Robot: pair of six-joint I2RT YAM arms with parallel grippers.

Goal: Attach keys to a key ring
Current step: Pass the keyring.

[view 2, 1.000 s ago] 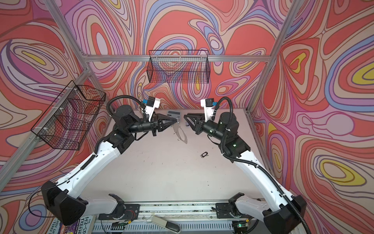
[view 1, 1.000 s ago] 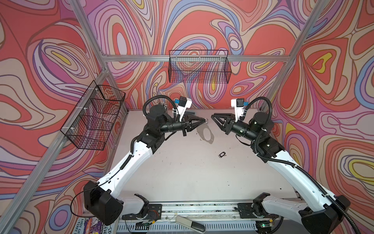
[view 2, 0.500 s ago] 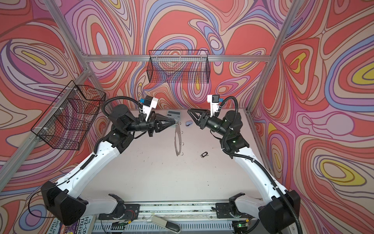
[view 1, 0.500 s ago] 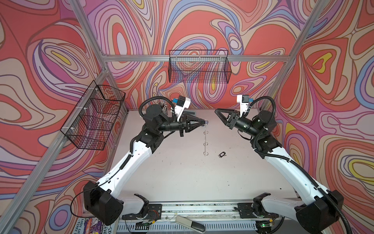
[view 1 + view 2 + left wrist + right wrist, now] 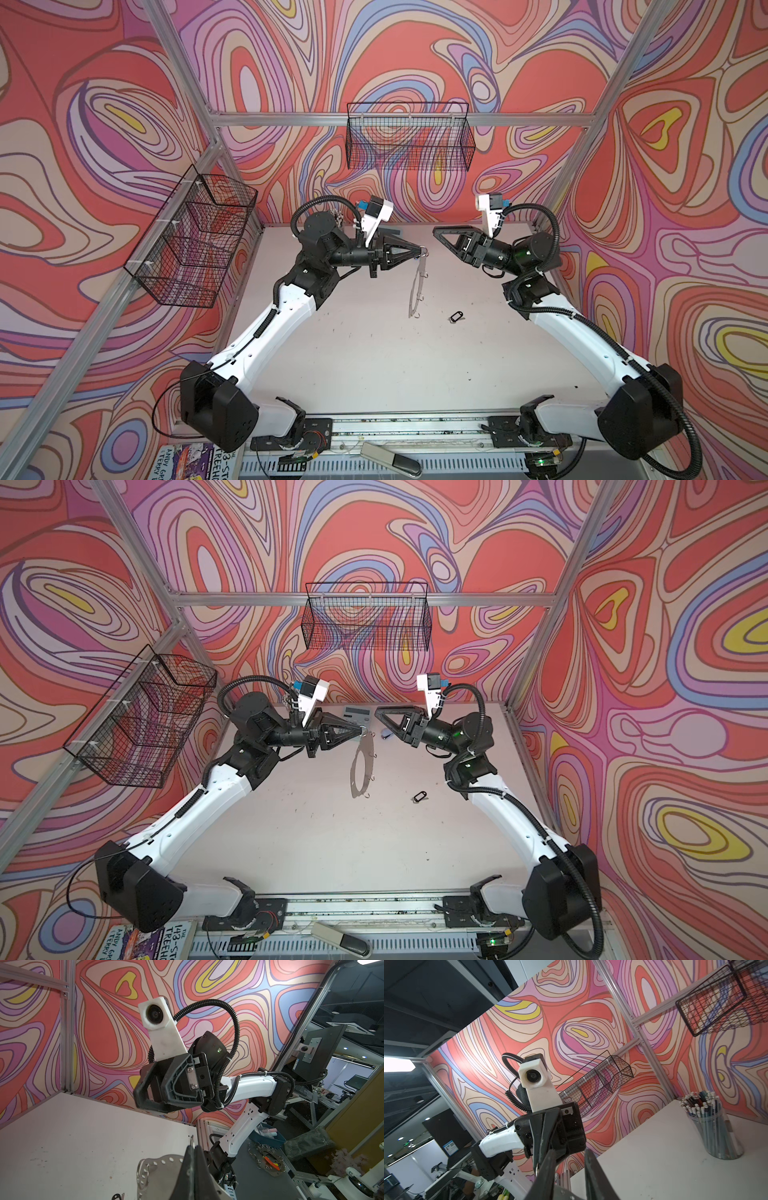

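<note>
- Hanging from the tip of the left gripper (image 5: pixel 360 730), the key ring (image 5: pixel 164 1178) dangles straight down over the table (image 5: pixel 316 833). Its lower end hangs clear of the surface.
- The left gripper is clenched. In its wrist view the two fingers (image 5: pixel 187 1172) press flat together, with the ring's upper edge pinched between them.
- In a top view the ring shows as an oval with a large hole, and in the other top view it is nearly edge-on.
- The right gripper (image 5: pixel 436 231) is level with the left one and points toward it, with a clear gap between the two tips. It touches neither the ring nor the keys.
- It is released: its wrist view shows the jaws slightly apart with nothing between them.
- The keys (image 5: pixel 456 317) lie flat on the table, below the right gripper and nearer the arm bases than it is. They are near the ring's lower end, on the right arm's side, and apart from it.
</note>
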